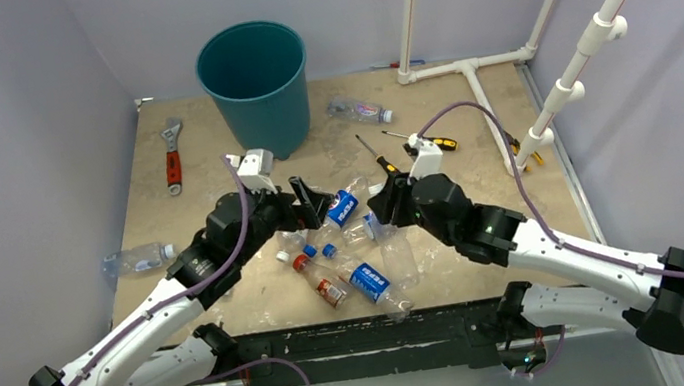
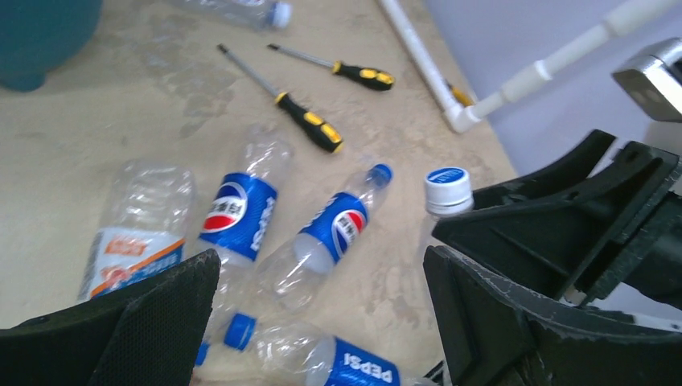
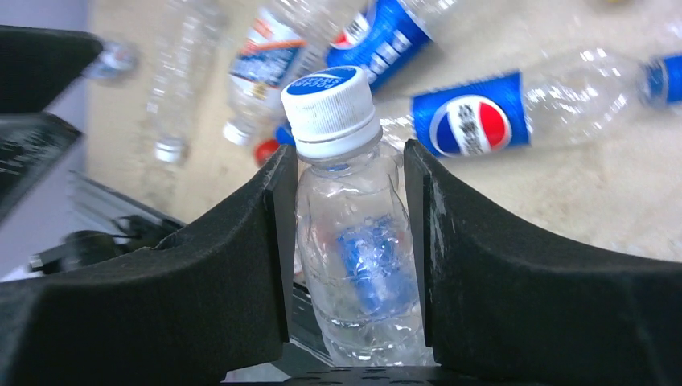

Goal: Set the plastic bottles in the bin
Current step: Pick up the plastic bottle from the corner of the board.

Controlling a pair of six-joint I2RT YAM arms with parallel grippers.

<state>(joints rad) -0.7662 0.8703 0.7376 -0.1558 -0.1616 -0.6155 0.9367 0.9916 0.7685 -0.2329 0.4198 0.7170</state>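
Your right pincer (image 3: 347,161) is pinching a white-capped bottle (image 3: 354,265) between its jaws; left pincer (image 2: 318,265) is spread wide, Pepsi bottles (image 2: 241,213) just ahead of it.

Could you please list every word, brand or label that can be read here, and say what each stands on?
"PEPSI": upside down on the blue label of the bottle nearest the left wrist camera.
"pepsi": sideways on the blue-labelled bottle beside the orange-labelled bottle.
Too blurred: the orange-labelled bottle's print, the logo characters, and the print on the cap of the white-capped bottle in the right gripper.
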